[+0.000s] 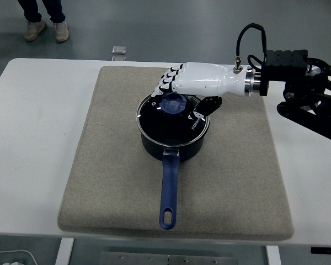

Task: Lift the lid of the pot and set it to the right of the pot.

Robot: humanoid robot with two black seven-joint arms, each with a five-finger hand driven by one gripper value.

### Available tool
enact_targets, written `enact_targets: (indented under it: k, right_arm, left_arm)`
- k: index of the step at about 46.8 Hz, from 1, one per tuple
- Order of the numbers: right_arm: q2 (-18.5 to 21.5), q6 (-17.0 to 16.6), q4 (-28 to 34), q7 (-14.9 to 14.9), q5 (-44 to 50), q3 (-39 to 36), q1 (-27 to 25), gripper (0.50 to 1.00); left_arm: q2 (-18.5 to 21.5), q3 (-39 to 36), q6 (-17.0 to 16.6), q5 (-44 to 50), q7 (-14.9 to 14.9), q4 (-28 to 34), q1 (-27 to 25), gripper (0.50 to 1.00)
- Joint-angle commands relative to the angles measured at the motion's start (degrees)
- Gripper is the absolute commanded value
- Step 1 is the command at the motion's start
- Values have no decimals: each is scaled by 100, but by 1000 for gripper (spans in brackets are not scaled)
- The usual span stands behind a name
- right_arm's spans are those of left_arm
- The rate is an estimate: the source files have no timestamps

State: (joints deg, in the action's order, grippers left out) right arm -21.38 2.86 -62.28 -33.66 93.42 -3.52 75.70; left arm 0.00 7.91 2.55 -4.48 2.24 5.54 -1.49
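A dark blue pot (pixel 171 144) stands in the middle of a grey mat (pixel 110 165), its long blue handle (pixel 169 190) pointing toward the table's near edge. A glass lid (pixel 179 122) with a blue knob (pixel 174 103) rests on the pot. My right hand (pixel 185 94), white with black joints, hovers just above the back of the lid. Its fingers (pixel 166 83) curve down behind the knob and the thumb (pixel 207 106) hangs over the lid's right rim. The fingers are spread and hold nothing. No left arm shows.
The mat covers most of the white table (pixel 33 138), with bare mat to the right of the pot (pixel 243 154). A person's feet (pixel 44 30) stand on the floor beyond the table's far left. A small square object (pixel 119 49) lies on the floor.
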Motion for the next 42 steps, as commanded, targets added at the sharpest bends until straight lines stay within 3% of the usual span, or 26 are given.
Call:
enact_targets:
  k: [1, 42]
  right_arm:
    - [46, 39, 14, -1, 1, 0, -20, 852]
    - [196, 180, 304, -1, 71, 9, -108, 852]
  left_arm:
    - [0, 0, 0, 0, 4, 0, 0, 1000]
    - [0, 0, 0, 0, -5, 0, 0, 1000]
